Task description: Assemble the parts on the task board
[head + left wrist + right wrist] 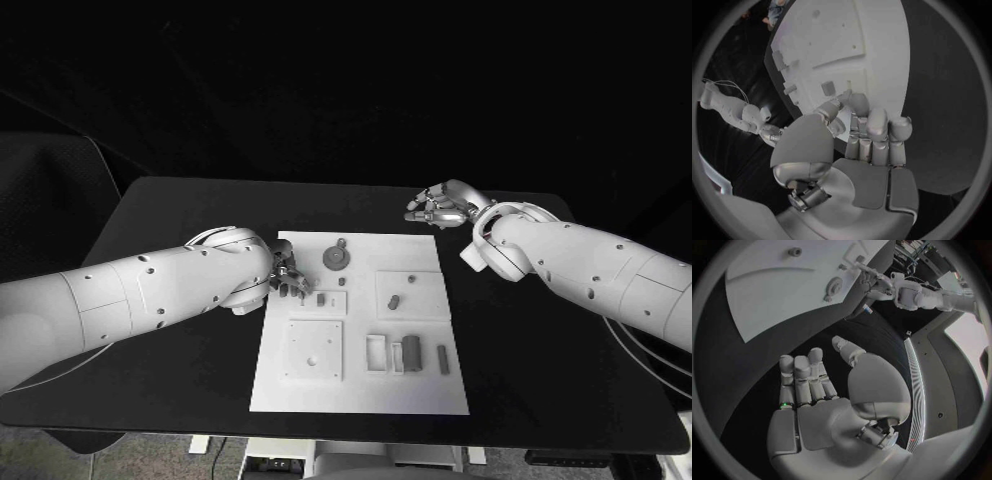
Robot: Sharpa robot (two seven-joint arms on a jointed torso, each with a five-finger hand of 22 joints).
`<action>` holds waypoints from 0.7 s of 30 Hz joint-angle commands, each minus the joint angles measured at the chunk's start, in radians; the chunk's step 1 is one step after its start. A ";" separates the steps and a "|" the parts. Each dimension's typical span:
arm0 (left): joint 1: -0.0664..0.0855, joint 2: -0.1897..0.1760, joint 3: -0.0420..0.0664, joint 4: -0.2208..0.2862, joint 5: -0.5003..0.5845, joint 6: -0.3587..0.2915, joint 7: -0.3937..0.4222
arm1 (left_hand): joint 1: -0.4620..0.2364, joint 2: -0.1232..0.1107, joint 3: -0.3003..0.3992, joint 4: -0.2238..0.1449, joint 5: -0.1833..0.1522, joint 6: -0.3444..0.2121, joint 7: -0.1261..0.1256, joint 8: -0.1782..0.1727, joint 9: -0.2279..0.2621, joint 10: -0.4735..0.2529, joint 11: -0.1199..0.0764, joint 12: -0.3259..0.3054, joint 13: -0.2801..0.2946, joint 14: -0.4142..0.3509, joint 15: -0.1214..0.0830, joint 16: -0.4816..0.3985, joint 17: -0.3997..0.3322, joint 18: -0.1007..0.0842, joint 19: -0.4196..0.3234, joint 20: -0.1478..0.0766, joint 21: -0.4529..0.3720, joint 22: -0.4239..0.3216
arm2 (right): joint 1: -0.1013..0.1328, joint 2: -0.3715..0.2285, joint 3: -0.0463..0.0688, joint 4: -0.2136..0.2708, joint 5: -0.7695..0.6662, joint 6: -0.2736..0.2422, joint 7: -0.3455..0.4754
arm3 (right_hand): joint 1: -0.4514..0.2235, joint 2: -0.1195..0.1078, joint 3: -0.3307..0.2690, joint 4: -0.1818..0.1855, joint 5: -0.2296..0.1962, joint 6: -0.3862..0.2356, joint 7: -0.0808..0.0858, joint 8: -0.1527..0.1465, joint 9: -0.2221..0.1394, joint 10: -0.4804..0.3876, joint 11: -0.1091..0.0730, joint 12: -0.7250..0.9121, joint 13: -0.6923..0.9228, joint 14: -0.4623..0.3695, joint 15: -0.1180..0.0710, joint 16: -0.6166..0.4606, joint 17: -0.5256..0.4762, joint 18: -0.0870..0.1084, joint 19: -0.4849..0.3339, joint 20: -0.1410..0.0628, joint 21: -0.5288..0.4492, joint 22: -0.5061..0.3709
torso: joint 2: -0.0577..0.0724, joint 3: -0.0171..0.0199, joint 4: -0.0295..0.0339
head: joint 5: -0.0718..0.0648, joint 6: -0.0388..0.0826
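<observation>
The white task board (pixel 361 390) lies in the middle of the black table. On it are a round grey part (pixel 335 258), an oval part (pixel 392 300), a dark block (pixel 411 350) and several small pieces. My left hand (pixel 289 278) is at the board's left edge, fingertips down beside a small part (pixel 322 298). In the left wrist view this hand (pixel 861 130) has its fingers curled and the thumb brought close to them over the board (pixel 848 40); whether anything sits between them is hidden. My right hand (pixel 444 205) hovers past the board's far right corner, its palm (pixel 817 385) empty and thumb apart.
A square recessed plate (pixel 315 348) and a slim piece (pixel 441 360) lie on the near half of the board. Bare black table (pixel 577 380) surrounds the board on all sides. The right wrist view shows the board (pixel 779 285) with the round part (pixel 834 287).
</observation>
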 commanded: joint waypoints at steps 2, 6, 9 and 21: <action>-0.001 0.003 -0.001 -0.002 -0.001 -0.017 0.007 | 0.007 0.016 -0.008 0.001 0.004 -0.031 0.024 -0.003 -0.004 -0.006 0.000 0.003 0.001 -0.007 -0.004 0.005 -0.001 0.063 -0.003 0.001 0.006 -0.001 | -0.001 0.000 0.000 0.001 -0.002 0.014 0.004 | -0.011 -0.001 0.004 0.004 -0.005 0.000 0.004 0.005 -0.001 -0.007 0.002 0.004 -0.002 -0.007 0.000 -0.003 -0.001 -0.012 -0.005 0.001 0.021 -0.001 | 0.000 -0.0001 -0.0001 | 0.001 0.000; -0.001 0.005 -0.001 -0.003 -0.001 -0.014 0.007 | 0.011 0.025 -0.006 -0.001 0.006 -0.030 0.023 -0.004 -0.003 -0.006 -0.001 0.004 0.002 -0.007 -0.004 0.005 -0.002 0.064 -0.003 0.000 0.006 -0.001 | -0.001 0.001 0.000 0.000 -0.002 0.015 0.004 | -0.011 -0.001 0.004 0.004 -0.005 0.000 0.004 0.005 -0.001 -0.007 0.002 0.004 -0.002 -0.007 0.000 -0.003 -0.001 -0.012 -0.005 0.001 0.021 -0.001 | 0.000 0.0003 0.0001 | 0.001 0.000; -0.001 0.006 -0.001 -0.005 -0.003 -0.017 0.007 | 0.016 0.031 -0.004 -0.004 0.007 -0.028 0.022 -0.003 -0.003 -0.007 -0.002 0.005 0.002 -0.008 -0.005 0.006 -0.002 0.065 -0.003 0.000 0.006 -0.002 | -0.001 0.000 0.000 0.000 -0.002 0.014 0.004 | -0.011 -0.001 0.004 0.004 -0.005 0.000 0.004 0.005 -0.001 -0.007 0.002 0.004 -0.002 -0.007 0.000 -0.003 -0.001 -0.012 -0.005 0.001 0.021 -0.001 | 0.000 0.0004 0.0000 | 0.001 0.001; -0.001 0.012 -0.001 -0.011 -0.002 -0.007 0.004 | 0.012 0.022 -0.013 -0.007 0.005 -0.029 0.023 -0.005 -0.002 -0.009 -0.001 0.007 0.003 -0.008 -0.005 0.007 -0.003 0.066 -0.004 0.000 0.006 -0.002 | -0.001 0.000 0.000 0.001 -0.002 0.014 0.004 | -0.011 -0.001 0.004 0.004 -0.005 0.000 0.004 0.005 -0.001 -0.008 0.002 0.004 -0.002 -0.007 0.000 -0.003 -0.001 -0.012 -0.005 0.001 0.021 -0.001 | 0.000 0.0002 0.0001 | 0.000 0.001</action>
